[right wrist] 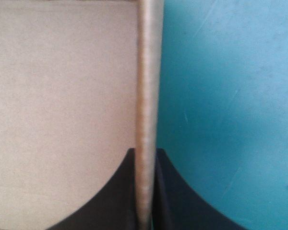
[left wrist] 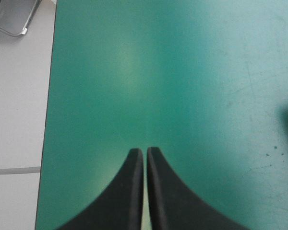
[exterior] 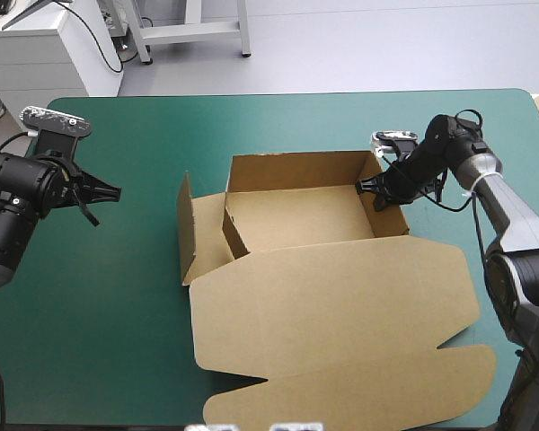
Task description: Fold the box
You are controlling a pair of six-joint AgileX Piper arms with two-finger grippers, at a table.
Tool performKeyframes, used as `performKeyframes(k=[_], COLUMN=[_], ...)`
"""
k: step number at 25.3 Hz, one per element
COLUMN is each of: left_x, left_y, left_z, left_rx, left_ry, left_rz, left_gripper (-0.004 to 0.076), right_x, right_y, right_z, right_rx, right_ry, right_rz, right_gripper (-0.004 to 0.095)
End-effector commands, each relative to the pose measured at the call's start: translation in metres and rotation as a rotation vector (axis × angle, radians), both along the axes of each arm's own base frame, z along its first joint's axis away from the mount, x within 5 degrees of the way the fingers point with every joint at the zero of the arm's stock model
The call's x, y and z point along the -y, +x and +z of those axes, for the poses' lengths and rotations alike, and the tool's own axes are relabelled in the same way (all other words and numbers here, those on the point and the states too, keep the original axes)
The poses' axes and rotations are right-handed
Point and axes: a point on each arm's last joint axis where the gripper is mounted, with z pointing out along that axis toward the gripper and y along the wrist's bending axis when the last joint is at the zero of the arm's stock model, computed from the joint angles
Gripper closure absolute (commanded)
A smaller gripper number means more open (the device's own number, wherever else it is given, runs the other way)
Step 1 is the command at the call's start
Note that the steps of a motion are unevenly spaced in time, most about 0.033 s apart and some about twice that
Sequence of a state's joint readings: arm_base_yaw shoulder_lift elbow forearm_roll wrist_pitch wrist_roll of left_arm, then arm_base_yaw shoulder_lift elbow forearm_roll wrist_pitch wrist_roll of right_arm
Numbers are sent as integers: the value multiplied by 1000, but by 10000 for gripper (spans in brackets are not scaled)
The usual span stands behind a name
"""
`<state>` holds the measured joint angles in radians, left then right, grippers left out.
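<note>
Far left of the tabletop (exterior: pixel 117 296), left gripper (exterior: pixel 108 191) hangs over bare teal-green cover, black fingers (left wrist: pixel 129 191) pressed together, nothing between them. Well apart from it, mid-tabletop: brown box (exterior: pixel 296 220) is an open tray. Far wall (exterior: pixel 301 171) up, left side panel (exterior: pixel 187 224) standing but splayed outward, lid (exterior: pixel 341 305) flat toward the near edge. Right side: right gripper (exterior: pixel 368 187) clamped on the box's right wall (exterior: pixel 397 215), one finger inside the tray, one outside, wall edge upright between them.
</note>
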<state>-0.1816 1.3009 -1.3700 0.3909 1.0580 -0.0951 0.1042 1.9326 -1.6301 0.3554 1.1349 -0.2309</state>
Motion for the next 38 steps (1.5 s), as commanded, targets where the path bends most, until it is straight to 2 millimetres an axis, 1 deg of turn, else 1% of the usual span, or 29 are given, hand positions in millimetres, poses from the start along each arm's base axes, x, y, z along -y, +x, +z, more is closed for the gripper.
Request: performKeyframes(k=[1, 5, 8, 11, 13, 15, 18, 21, 25, 26, 31, 33, 35, 38], left_x=[-2, -7, -12, -14, -12, -6, 6, 16, 28, 35, 51, 55, 56, 58], left_y=[0, 7, 10, 14, 16, 19, 23, 25, 24, 22, 11, 7, 2, -7], left_z=[18, 19, 15, 11, 11, 10, 11, 13, 20, 25, 37, 41, 44, 48], left_rx=[124, 172, 162, 143, 145, 143, 140, 135, 146, 147, 114, 114, 100, 80], left_ry=[-56, -157, -267, -368, -438, -509, -642, -746, -893, -960, -1116, -1153, -1172, -1171], left_rz=[5, 34, 64, 58, 37, 3, -67, -133, -219, -289, -491, -549, -577, -621], left_gripper=[716, 716, 716, 716, 716, 716, 716, 716, 716, 716, 717, 729, 731, 731], right_x=[-4, -2, 3, 10, 18, 24, 32, 37, 36, 35, 36, 32, 20, 5], right_y=[-18, -36, -47, -59, -68, -74, -83, -91, -96, -96, -92, -90, -89, -86], right_z=[52, 85, 106, 127, 141, 150, 164, 174, 183, 186, 191, 191, 193, 198], right_rx=[115, 202, 274, 329, 372, 403, 447, 480, 528, 556, 619, 646, 693, 769], right_ry=[65, 70, 97, 159, 172, 176, 212, 244, 262, 264, 276, 259, 233, 249], right_rz=[8, 16, -6, -20, -42, -60, -92, -103, -101, -104, -136, -124, -98, -98], right_gripper=[923, 923, 924, 924, 924, 924, 924, 924, 924, 923, 923, 923, 923, 923])
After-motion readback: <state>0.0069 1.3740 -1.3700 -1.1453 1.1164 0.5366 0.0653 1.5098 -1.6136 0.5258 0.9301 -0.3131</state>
